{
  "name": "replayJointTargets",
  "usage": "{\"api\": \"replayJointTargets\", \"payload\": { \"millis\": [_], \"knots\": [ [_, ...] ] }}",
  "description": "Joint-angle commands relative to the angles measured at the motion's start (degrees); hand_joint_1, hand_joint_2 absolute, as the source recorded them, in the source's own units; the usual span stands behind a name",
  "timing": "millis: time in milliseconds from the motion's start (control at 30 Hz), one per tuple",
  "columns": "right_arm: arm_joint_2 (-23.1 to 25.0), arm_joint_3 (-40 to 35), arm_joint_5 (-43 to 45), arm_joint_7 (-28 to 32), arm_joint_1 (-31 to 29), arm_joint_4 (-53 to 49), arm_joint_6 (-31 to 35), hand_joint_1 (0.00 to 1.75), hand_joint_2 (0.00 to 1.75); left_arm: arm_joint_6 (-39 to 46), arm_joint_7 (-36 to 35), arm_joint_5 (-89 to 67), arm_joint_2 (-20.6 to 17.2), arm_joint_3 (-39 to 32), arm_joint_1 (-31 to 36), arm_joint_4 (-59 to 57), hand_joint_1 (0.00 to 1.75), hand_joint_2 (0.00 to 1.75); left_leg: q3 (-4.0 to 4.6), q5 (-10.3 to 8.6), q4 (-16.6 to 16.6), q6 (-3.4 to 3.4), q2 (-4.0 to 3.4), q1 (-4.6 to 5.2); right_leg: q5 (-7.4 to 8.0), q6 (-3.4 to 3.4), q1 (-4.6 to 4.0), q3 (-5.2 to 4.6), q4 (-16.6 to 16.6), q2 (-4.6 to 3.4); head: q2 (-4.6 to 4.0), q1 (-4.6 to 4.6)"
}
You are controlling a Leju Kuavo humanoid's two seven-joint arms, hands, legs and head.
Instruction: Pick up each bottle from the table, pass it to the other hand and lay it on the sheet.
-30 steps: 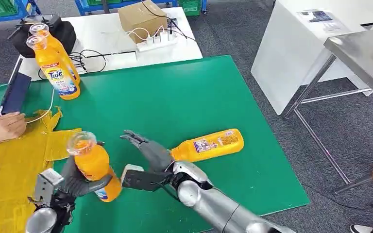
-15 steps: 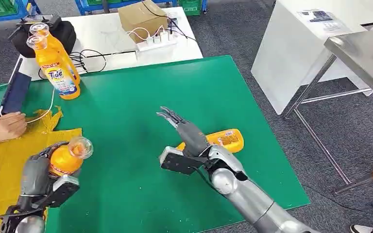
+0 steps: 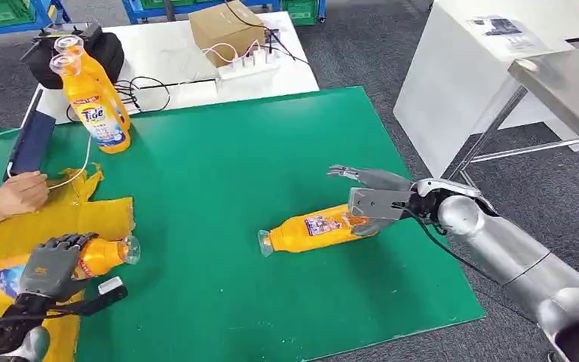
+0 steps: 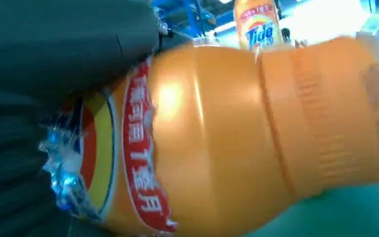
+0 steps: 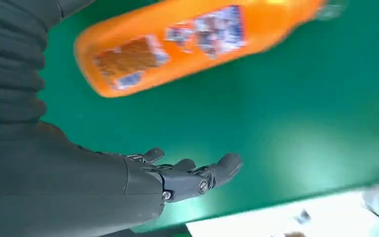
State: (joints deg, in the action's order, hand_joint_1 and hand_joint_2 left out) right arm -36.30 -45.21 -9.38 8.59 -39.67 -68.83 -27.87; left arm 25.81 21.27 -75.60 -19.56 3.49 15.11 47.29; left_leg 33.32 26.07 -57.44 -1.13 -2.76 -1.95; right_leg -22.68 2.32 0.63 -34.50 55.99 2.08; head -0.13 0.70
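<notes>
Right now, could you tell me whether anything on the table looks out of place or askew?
Nothing looks spilled or damaged. One orange bottle lies on its side on the green mat beside the open right hand. The yellow sheet is crumpled, with the left hand holding a bottle over it.

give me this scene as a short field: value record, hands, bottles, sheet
left hand: grips an orange plastic bottle lying over the yellow sheet
right hand: fingers apart, empty, by the base of a second orange bottle
second orange bottle: on its side on the green mat, cap toward the left hand
upright Tide bottles: two, at the mat's far left corner
person's hand: resting at the sheet's edge
</notes>
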Motion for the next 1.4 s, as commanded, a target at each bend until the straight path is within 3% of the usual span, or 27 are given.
{"api": "replayJointTargets", "payload": {
  "millis": [33,333,367,567,667,733,833,900,967,1133,1167,1400],
  "knots": [
    [-3.0,-10.1,0.3,-0.2,-5.2,5.4,0.4,0.0,1.75,-0.6,0.0,-0.1,-0.6,8.3,7.5,-15.7,0.51,1.75,-0.19,0.02,0.1,0.16,0.13,0.11,-0.01,-0.05,0.11,0.14,0.0,-0.19,0.0,0.0],
    [-2.9,-10.1,0.3,-0.2,-5.3,5.3,0.4,0.0,1.75,-0.5,0.0,-0.1,-0.7,8.3,7.4,-15.7,0.51,1.75,-0.2,-0.03,0.1,0.18,0.06,0.15,0.03,-0.07,0.16,0.13,0.0,-0.25,0.0,-0.02],
    [-3.1,-10.4,0.6,-0.4,-5.4,5.3,0.4,0.0,1.75,-1.0,0.2,0.1,-0.7,8.5,7.6,-16.0,0.0,1.75,-0.18,-0.03,0.1,0.15,0.04,0.14,0.02,-0.05,0.15,0.12,0.0,-0.2,0.0,0.0],
    [-3.0,-15.2,0.5,-0.3,-6.0,10.5,1.8,0.0,1.75,-4.6,3.8,4.7,-0.1,11.9,10.7,-17.9,0.0,1.75,-0.24,-0.13,0.1,0.21,0.17,0.12,0.03,-0.04,0.14,0.23,0.0,-0.1,0.0,0.0],
    [0.7,-17.6,-2.6,0.8,-5.4,17.1,4.1,0.0,1.75,-5.3,4.2,6.3,0.5,13.7,12.3,-18.5,0.0,1.75,-0.32,-0.16,0.1,0.24,0.28,0.11,0.05,-0.04,0.13,0.36,-0.1,0.01,0.0,-0.02],
    [5.4,-18.5,-8.0,2.1,-3.9,23.7,9.5,0.0,1.75,-6.0,4.3,7.8,0.7,15.0,12.7,-18.5,0.0,1.75,-0.35,-0.22,0.2,0.27,0.38,0.09,0.11,-0.06,0.11,0.44,-0.2,0.06,0.0,0.0],
    [17.1,-18.0,-18.1,2.1,-0.8,39.0,20.3,0.0,1.75,-6.1,3.1,8.4,1.7,16.8,13.0,-18.2,0.0,1.75,-0.47,-0.26,0.3,0.22,0.31,0.03,0.15,-0.06,0.06,0.55,-0.3,-0.02,0.0,-0.02],
    [21.9,-17.3,-22.1,0.3,0.5,44.5,25.6,0.0,1.75,-6.2,2.6,8.4,2.4,17.4,13.2,-18.2,0.0,1.75,-0.58,-0.26,0.3,0.19,0.25,-0.03,0.18,-0.05,-0.01,0.67,-0.3,-0.05,0.0,0.0],
    [24.4,-17.5,-25.3,-2.1,1.1,46.8,28.9,0.0,1.75,-6.4,2.6,8.8,2.8,17.6,12.9,-17.7,0.0,1.75,-0.58,-0.29,0.3,0.21,0.29,0.01,0.16,-0.07,0.04,0.61,-0.3,-0.08,0.0,0.0],
    [24.9,-16.0,-27.0,-0.7,0.8,49.0,26.6,0.0,1.75,-6.9,3.7,9.7,3.0,17.9,13.7,-17.7,0.0,1.75,-0.47,-0.29,0.2,0.21,0.4,0.07,0.07,-0.04,0.08,0.45,-0.1,0.02,0.0,-0.02],
    [24.9,-15.0,-27.2,-0.1,1.1,49.0,26.3,1.75,1.75,-6.8,3.9,10.0,3.0,17.9,13.8,-17.8,0.0,1.75,-0.54,-0.3,0.2,0.19,0.38,0.04,0.07,-0.02,0.06,0.52,-0.1,0.09,0.0,-0.02],
    [26.1,-13.2,-29.8,0.6,1.6,48.8,26.2,1.75,1.75,-7.0,4.3,10.7,2.6,18.0,13.5,-17.4,0.0,1.75,-0.89,-0.18,0.2,0.05,-0.12,0.04,0.14,0.02,0.07,0.64,-0.2,-0.38,0.0,0.0]
  ]
}}
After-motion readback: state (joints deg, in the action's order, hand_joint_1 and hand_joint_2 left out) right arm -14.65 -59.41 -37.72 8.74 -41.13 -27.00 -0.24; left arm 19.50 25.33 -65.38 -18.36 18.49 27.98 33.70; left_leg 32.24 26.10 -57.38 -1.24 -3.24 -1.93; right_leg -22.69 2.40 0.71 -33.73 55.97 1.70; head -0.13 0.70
